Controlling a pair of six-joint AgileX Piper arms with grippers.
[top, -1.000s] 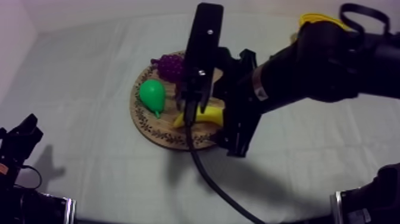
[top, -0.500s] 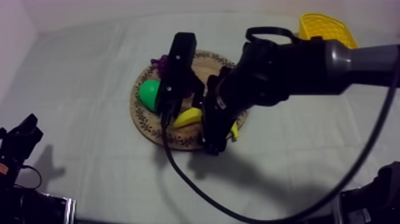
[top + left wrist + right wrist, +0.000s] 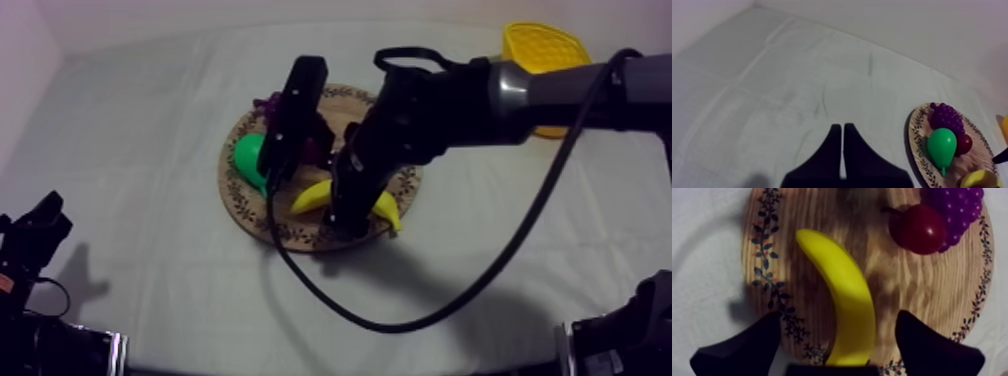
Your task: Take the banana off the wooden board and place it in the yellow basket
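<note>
The yellow banana (image 3: 844,298) lies on the round wooden board (image 3: 802,218), curved across its front part. My right gripper (image 3: 839,338) is open just above it, one black finger (image 3: 747,348) on each side of the banana and neither touching it. From above, the right gripper (image 3: 350,218) hangs over the banana (image 3: 315,195), which sticks out on both sides of it. The yellow basket (image 3: 545,50) stands at the far right. My left gripper (image 3: 843,126) is shut on nothing over bare cloth and rests low at the left (image 3: 35,235).
A green pear (image 3: 250,160), purple grapes (image 3: 268,103) and a small red fruit (image 3: 922,228) share the board (image 3: 235,195). The right arm stretches from the upper right across the board. Open cloth lies to the left and in front.
My right arm has swung left and come down over the board, bringing its open fingers to either side of the banana. The basket now stands partly uncovered. The left arm is still.
</note>
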